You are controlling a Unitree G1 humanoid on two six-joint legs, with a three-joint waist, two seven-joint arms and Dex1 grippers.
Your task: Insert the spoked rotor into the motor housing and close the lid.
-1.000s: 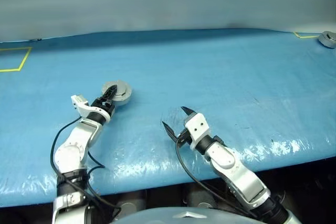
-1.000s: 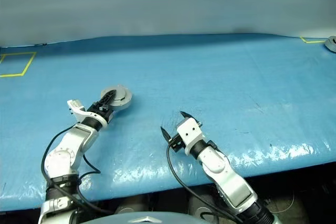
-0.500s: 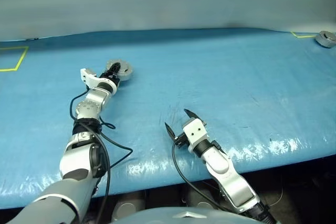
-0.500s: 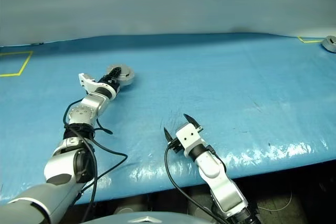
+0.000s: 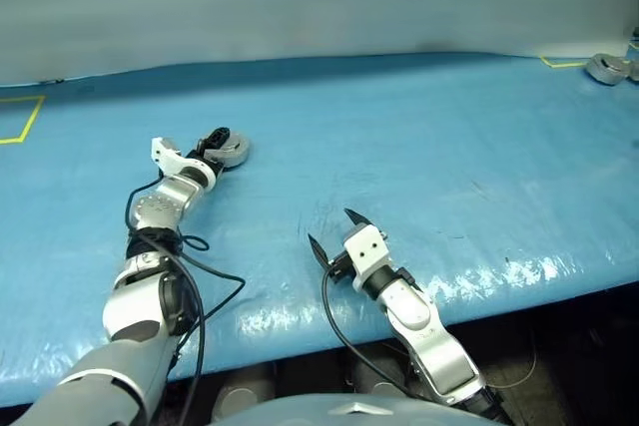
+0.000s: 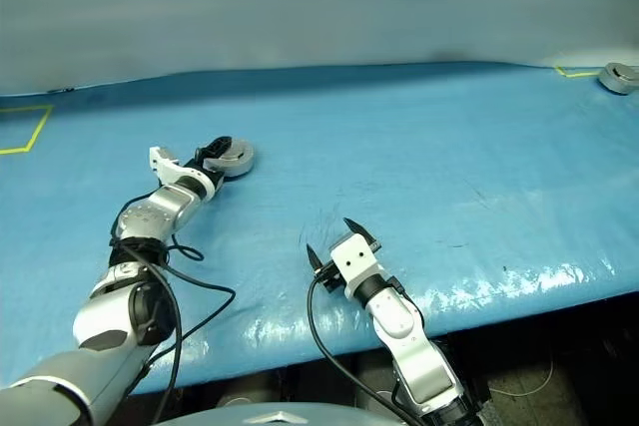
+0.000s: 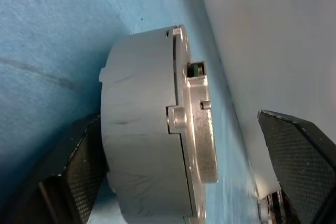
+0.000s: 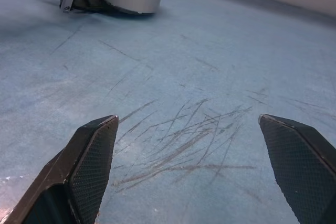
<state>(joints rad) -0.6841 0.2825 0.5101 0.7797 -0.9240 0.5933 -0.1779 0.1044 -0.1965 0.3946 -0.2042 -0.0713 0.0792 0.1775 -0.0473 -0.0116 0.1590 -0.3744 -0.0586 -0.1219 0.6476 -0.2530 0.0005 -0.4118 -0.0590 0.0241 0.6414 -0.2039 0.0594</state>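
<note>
The motor housing [image 7: 139, 129] sits on the blue table at the left, a round grey cup seen from the side. The lid [image 7: 200, 135] lies flat on it, shut. The spoked rotor is hidden. My left gripper [image 7: 177, 118] is open around the housing. One of its fingers [image 7: 79, 174] is close against the housing's wall and the other stands well apart. From the head I see the housing [image 5: 232, 152] just beyond the left gripper [image 5: 215, 141]. My right gripper [image 5: 331, 228] hovers open over the bare mat nearer the front, with nothing between its fingers.
The blue table [image 5: 429, 137] runs wide, with scratch marks in front of the right gripper [image 8: 187, 119]. A yellow tape corner [image 5: 22, 119] marks the far left. Another grey round part [image 5: 609, 67] lies at the far right corner. The front edge is near.
My left arm has stretched farther out across the table to the housing, and its fingers have spread apart from it. The right gripper has stayed in place.
</note>
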